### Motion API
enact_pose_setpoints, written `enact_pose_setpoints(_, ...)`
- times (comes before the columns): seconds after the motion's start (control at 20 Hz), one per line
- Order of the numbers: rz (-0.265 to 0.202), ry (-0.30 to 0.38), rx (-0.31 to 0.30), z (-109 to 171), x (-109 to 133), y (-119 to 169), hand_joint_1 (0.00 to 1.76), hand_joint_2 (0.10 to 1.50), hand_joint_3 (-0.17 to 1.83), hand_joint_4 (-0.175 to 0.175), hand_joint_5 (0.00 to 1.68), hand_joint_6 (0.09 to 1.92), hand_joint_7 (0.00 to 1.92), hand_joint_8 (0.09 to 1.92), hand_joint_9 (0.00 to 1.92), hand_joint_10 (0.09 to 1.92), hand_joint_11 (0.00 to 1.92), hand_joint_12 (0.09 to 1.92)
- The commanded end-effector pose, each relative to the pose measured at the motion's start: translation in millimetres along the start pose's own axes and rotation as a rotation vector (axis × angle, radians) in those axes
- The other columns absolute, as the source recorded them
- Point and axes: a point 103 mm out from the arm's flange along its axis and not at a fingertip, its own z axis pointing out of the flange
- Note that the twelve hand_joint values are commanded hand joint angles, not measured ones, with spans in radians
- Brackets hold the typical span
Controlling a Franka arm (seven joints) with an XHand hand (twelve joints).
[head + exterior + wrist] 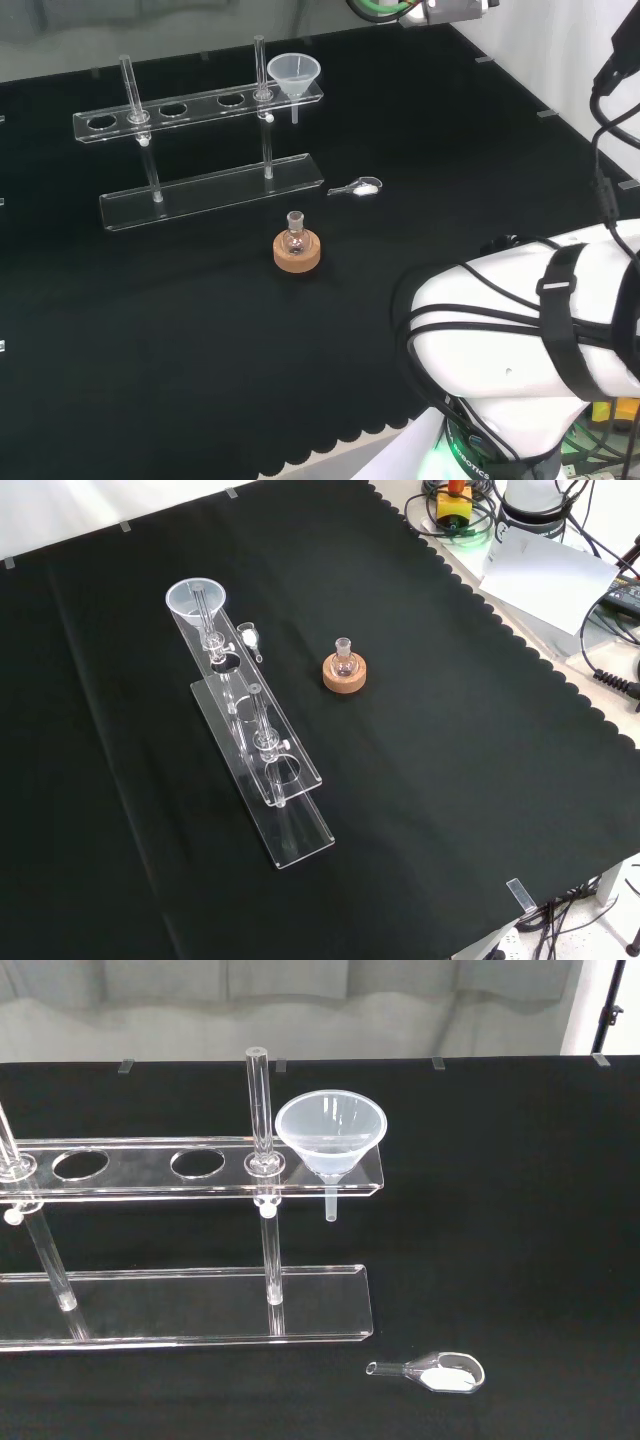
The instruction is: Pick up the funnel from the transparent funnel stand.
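One funnel, translucent, seated upright in end hole of transparent funnel stand, at right end in head view; wide mouth up, stem straight down through upper shelf. Long axis vertical, so likely lifted straight up to clear hole. State of hand's fingers: cannot tell. Nearby: small scoop, flask on cork ring.
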Motion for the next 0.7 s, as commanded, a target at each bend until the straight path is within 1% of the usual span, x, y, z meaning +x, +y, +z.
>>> enact_pose_setpoints(0.05, -0.004, -0.013, -0.007, 0, 1, 0, 0.02, 1.17, 0.53, 0.011, 0.17, 0.23, 0.01, 0.47, 0.15, 0.62, 0.01, 1.26)
enact_pose_setpoints(0.1, -0.002, -0.020, -0.005, 0, 3, 0, 0.01, 1.21, 0.46, 0.011, 0.19, 0.16, 0.01, 0.47, 0.15, 0.62, 0.01, 1.28)
enact_pose_setpoints(0.2, 0.000, -0.028, -0.004, 0, 8, 2, 0.00, 1.24, 0.40, 0.011, 0.22, 0.10, 0.00, 0.47, 0.15, 0.61, 0.00, 1.29)
enact_pose_setpoints(0.25, 0.004, -0.016, -0.006, 0, 2, 2, 0.00, 1.25, 0.39, 0.011, 0.23, 0.09, 0.00, 0.47, 0.15, 0.61, 0.00, 1.29)
enact_pose_setpoints(0.35, 0.007, -0.017, -0.007, 0, 0, 3, 0.00, 1.25, 0.38, 0.011, 0.23, 0.09, 0.00, 0.47, 0.15, 0.61, 0.00, 1.29)
enact_pose_setpoints(0.6, 0.014, -0.030, 0.011, 5, 10, 11, 0.00, 1.26, 0.37, 0.011, 0.23, 0.09, 0.00, 0.47, 0.15, 0.61, 0.00, 1.29)
enact_pose_setpoints(0.7, 0.017, -0.030, 0.014, 9, 10, 16, 0.00, 1.26, 0.37, 0.011, 0.24, 0.09, 0.00, 0.47, 0.15, 0.61, 0.00, 1.29)
